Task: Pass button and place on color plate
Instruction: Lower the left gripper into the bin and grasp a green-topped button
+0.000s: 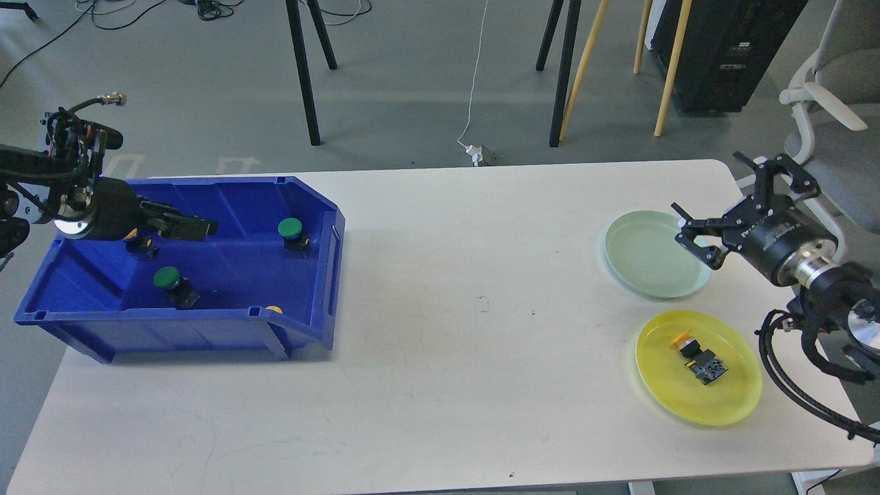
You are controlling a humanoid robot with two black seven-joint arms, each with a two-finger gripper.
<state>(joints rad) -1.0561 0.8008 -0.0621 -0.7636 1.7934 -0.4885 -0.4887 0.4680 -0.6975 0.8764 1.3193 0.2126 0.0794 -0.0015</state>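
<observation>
A yellow-capped button (696,359) lies on its side on the yellow plate (729,409) at the front right. My right gripper (715,203) is open and empty, raised beside the right rim of the light green plate (650,254). My left gripper (196,227) reaches into the blue bin (323,302) from the left; I see it edge-on, so its fingers cannot be told apart. The bin holds two green buttons (290,230) (168,280). A yellow button (143,244) is mostly hidden under the left gripper. Another yellow cap (273,310) peeks over the bin's front wall.
The white table (467,344) stretches between the bin and the plates. A grey chair (839,137) stands off the table's right edge, close to my right arm. Stand legs and cables are on the floor behind.
</observation>
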